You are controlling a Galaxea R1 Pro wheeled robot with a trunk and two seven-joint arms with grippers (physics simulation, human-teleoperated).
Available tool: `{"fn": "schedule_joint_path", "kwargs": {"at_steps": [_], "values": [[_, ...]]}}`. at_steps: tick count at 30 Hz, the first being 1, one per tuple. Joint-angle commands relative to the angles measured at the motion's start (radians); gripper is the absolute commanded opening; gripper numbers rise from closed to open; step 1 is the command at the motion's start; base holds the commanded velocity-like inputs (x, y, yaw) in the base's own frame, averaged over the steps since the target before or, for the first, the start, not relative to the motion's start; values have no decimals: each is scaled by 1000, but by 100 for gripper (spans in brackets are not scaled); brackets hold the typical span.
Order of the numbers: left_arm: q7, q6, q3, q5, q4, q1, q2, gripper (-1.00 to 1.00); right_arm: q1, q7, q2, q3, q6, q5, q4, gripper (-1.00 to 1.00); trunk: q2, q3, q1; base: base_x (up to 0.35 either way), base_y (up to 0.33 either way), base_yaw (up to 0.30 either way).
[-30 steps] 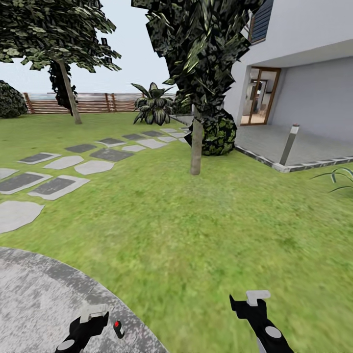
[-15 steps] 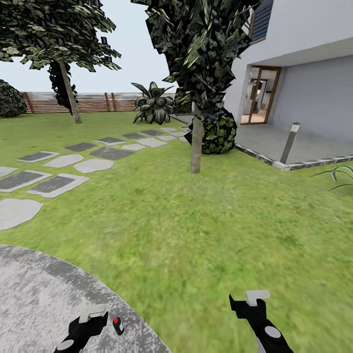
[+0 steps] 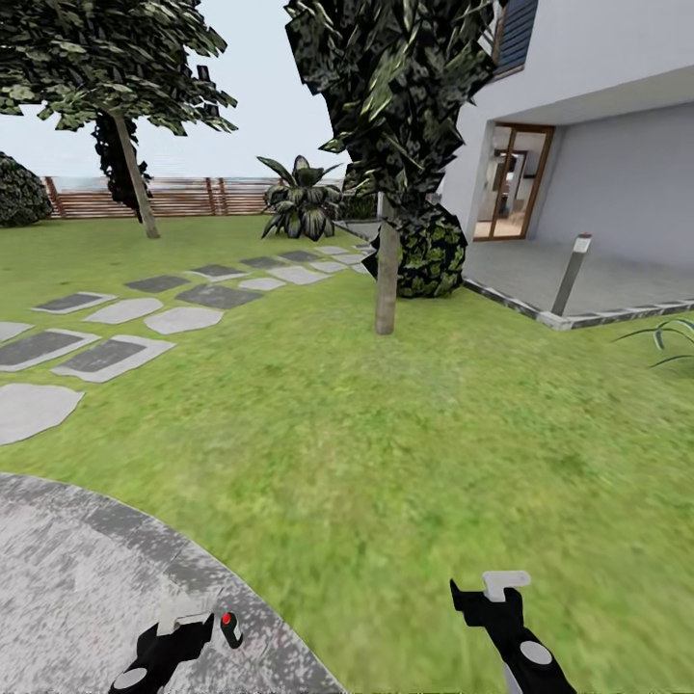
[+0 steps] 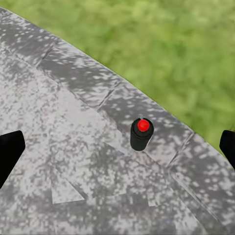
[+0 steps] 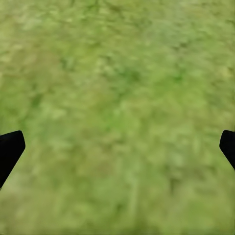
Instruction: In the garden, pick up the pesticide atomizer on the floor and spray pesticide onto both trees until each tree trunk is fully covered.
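Note:
The pesticide atomizer (image 3: 231,629), a small dark bottle with a red top, stands upright on the grey concrete floor (image 3: 87,588) near its curved edge. My left gripper (image 3: 179,631) hovers just to its left, open. In the left wrist view the atomizer (image 4: 141,134) lies below and between the spread fingertips (image 4: 10,152), untouched. My right gripper (image 3: 503,593) is open over the grass (image 5: 117,98). One tree stands ahead with its trunk (image 3: 386,280) bare, and another tree trunk (image 3: 135,188) rises far left by the fence.
Dark stepping-stone slabs (image 3: 106,355) cross the lawn at left. A grey bollard lamp (image 3: 571,275) stands on the house's patio edge at right, with a round bush (image 3: 432,260) behind the near tree. A brown slat fence (image 3: 193,198) bounds the lawn at the back.
The whole view has shifted slightly, so the camera moved. The atomizer now sits a little higher in the picture, closer to my left gripper. Both grippers stay open.

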Motion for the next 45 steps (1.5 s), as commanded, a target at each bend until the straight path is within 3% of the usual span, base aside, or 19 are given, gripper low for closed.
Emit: {"fn": "schedule_joint_path", "kwargs": {"at_steps": [1,35,41,45], "values": [[0,-3,1,-1,1,-1,0,100,0,1,0,-2,-3,3,0,100,-8,-6,4,0,0,0],[0,-8,1,-1,1,1,2,100,-1,1,0,-2,-3,3,-1,100,-246,-166,134,0,0,0],[-1,-24,0,-2,1,8,1,100,-1,1,0,-2,-3,3,-1,100,-288,-194,157,0,0,0],[-2,-71,-3,-2,1,10,1,100,-1,1,0,-2,-3,3,-1,100,-316,-213,172,0,0,0]]}}
